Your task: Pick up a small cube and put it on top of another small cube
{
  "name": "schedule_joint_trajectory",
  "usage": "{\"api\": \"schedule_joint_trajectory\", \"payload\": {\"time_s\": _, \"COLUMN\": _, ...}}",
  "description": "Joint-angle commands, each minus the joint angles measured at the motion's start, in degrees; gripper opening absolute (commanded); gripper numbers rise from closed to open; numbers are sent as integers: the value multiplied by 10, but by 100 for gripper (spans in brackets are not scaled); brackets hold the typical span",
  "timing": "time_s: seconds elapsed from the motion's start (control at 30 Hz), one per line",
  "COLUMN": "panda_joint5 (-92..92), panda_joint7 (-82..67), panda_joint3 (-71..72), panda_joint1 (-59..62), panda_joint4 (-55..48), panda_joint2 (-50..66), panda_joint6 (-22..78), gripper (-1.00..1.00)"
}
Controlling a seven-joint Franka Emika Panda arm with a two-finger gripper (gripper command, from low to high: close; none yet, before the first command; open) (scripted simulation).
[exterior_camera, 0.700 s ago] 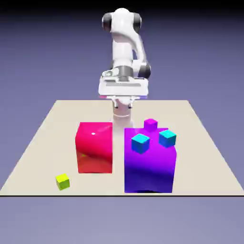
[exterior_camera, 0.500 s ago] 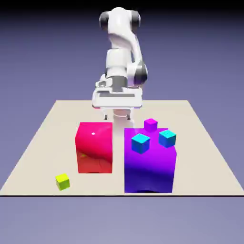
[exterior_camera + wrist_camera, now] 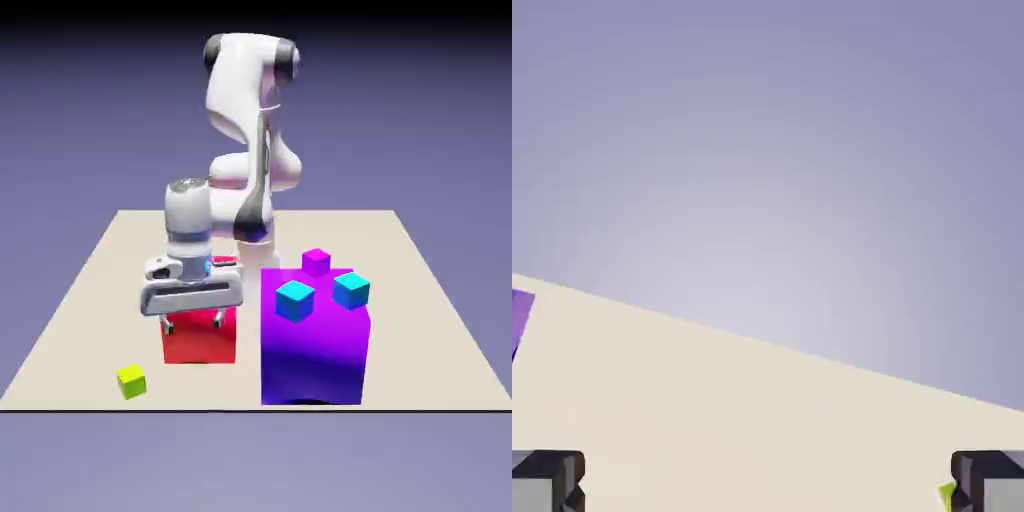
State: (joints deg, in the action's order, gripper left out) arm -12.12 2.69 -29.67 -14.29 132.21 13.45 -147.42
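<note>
The gripper (image 3: 192, 324) is spread wide with nothing between its fingertips, just left of the frame's middle in the exterior view, in front of the red block (image 3: 200, 345). In the hand view the fingertips stand far apart at the bottom corners, and a sliver of lime shows beside the right-hand one. The lime cube (image 3: 132, 381) sits on the table (image 3: 85, 330) at the lower left of the exterior view, apart from the gripper. Right of centre, the purple block (image 3: 314, 350) shows with two cyan cubes (image 3: 295, 301) and a magenta cube (image 3: 316, 262) around its upper part. Neither lift nor stacking is done; the arm seems to be in the approach. Reaching the lime cube, gripping, raising, carrying and setting it on another small cube all remain.
</note>
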Motion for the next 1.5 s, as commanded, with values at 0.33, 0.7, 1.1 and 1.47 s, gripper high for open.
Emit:
{"api": "schedule_joint_trajectory", "payload": {"time_s": 0.33, "panda_joint5": -60, "panda_joint7": -197, "panda_joint3": -147, "panda_joint1": -67, "panda_joint4": -143, "panda_joint2": 228, "panda_joint6": 132, "gripper": 0}}
{"api": "schedule_joint_trajectory", "payload": {"time_s": 0.7, "panda_joint5": -121, "panda_joint7": -278, "panda_joint3": -135, "panda_joint1": -39, "panda_joint4": -186, "panda_joint2": 362, "panda_joint6": 102, "gripper": -100}}
{"api": "schedule_joint_trajectory", "payload": {"time_s": 1.1, "panda_joint5": 46, "panda_joint7": -186, "panda_joint3": -50, "panda_joint1": -60, "panda_joint4": -200, "panda_joint2": 119, "panda_joint6": 286, "gripper": -100}}
{"api": "schedule_joint_trajectory", "payload": {"time_s": 1.47, "panda_joint5": 248, "panda_joint7": -85, "panda_joint3": 178, "panda_joint1": -70, "panda_joint4": -220, "panda_joint2": -101, "panda_joint6": 455, "gripper": -100}}
